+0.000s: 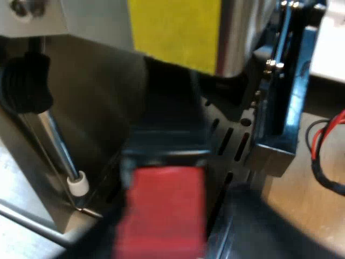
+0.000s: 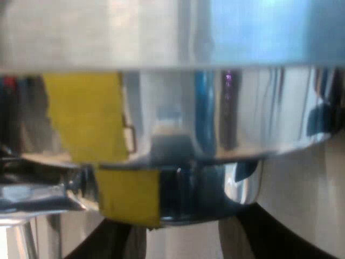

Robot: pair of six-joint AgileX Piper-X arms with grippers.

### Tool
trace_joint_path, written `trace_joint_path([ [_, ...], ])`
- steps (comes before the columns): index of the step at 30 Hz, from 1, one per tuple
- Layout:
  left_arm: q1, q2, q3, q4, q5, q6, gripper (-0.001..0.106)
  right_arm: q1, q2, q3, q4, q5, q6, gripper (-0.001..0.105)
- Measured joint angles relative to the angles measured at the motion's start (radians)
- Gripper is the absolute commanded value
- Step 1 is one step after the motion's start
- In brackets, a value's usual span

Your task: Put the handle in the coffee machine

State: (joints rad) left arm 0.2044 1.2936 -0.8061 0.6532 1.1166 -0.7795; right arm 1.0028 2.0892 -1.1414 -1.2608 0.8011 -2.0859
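Insertion stage: handle (image 1: 161, 210) at espresso machine (image 1: 237, 32) front.
Red end faces outward, dark shaft reaches under the machine; locking judged outstanding. Left hand (image 1: 167, 240) holds the handle; right hand (image 2: 183, 243): grip state cannot be told.

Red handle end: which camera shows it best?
The left wrist view: the handle's red end sits large and close, near the slotted tray at the coffee machine's front. The right wrist view faces shiny metal and a yellow patch instead.
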Motion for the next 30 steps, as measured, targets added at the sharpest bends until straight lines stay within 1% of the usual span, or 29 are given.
trace_joint_path([
  [6, 0.000, 0.000, 0.000, -0.001, 0.030, 0.000, 0.066, 0.000, 0.002, 0.000, -0.006, -0.001, 0.000, 0.035],
  [8, 0.000, 0.000, -0.003, -0.006, 0.045, 0.000, 0.066, 0.000, 0.002, 0.000, -0.009, 0.002, 0.000, 0.035],
  [10, -0.002, -0.010, -0.010, -0.011, 0.075, 0.000, 0.066, 0.000, 0.002, 0.000, -0.014, 0.003, 0.000, 0.035],
  [12, -0.002, -0.015, -0.012, -0.011, 0.082, 0.000, 0.066, 0.000, 0.002, 0.000, -0.014, 0.003, -0.001, 0.035],
  [20, -0.003, -0.015, -0.012, -0.011, 0.084, 0.000, 0.066, 0.000, 0.002, 0.000, -0.014, 0.003, -0.001, 0.035],
  [25, -0.004, -0.044, -0.012, -0.012, 0.088, 0.000, 0.066, 0.000, 0.002, 0.000, -0.014, 0.003, -0.001, 0.035],
  [30, -0.004, -0.066, -0.037, -0.013, 0.088, 0.000, 0.066, 0.000, 0.002, 0.000, -0.014, 0.003, -0.001, 0.035],
])
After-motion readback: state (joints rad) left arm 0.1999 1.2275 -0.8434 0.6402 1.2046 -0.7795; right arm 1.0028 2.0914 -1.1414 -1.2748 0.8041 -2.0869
